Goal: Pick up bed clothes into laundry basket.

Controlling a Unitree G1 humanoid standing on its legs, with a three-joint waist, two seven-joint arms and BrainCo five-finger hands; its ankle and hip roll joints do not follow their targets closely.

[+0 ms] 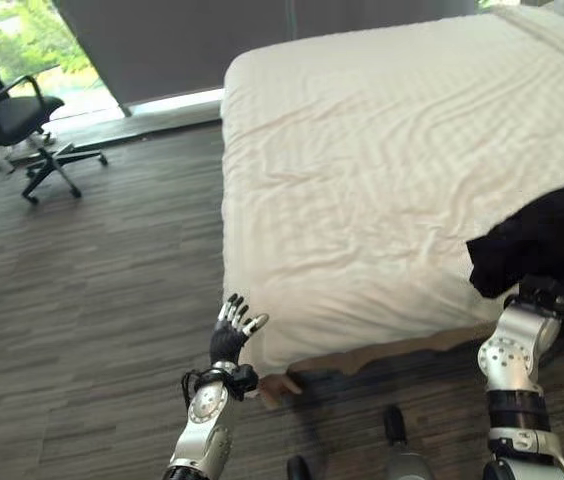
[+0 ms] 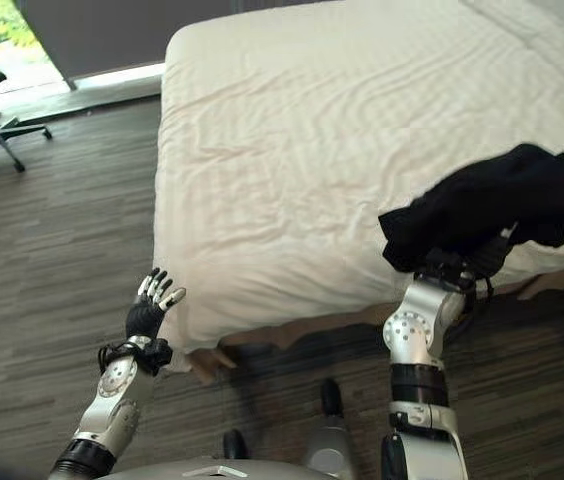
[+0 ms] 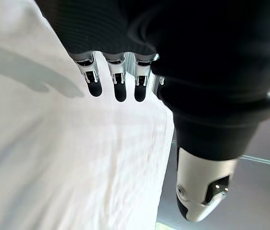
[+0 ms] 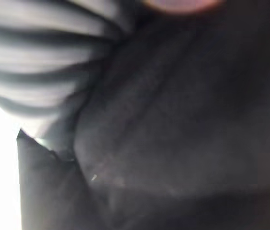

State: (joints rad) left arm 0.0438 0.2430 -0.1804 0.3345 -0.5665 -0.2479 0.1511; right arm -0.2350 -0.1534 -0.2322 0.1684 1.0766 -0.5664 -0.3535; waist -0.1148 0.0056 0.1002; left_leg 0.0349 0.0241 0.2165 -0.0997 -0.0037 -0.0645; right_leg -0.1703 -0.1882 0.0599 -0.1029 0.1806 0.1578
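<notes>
On our far left an office chair (image 1: 17, 115) stands on the wood floor (image 1: 92, 280) near the window, well apart from us, so that side gives plenty of room to swing or step.

Next comes our left hand (image 1: 234, 330), raised beside the near corner of the bed (image 1: 382, 170) with its fingers (image 3: 119, 86) straight and spread, holding nothing. We judge it best kept just where it is, off the white sheet (image 2: 292, 160), so it cannot snag the overhang when we turn.

Further right, the dark garment (image 2: 492, 210) hangs bunched above the bed's near edge, draped over our right hand (image 2: 452, 268). The fingers press into the cloth, and the right wrist view gives us dark folds pressed close, with the fingers closed on them.

The step in hand, as we read it, is lifting this garment clear. To do it well we should keep it raised while drawing it back, since loose folds trail toward the right and could drag across the sheet or slip off. We should keep a firm hold.

The mattress edge runs right beside our right forearm; the floor strip in front of the bed is narrow there. We see no laundry basket, so the open floor on the left looks like the way to turn.
</notes>
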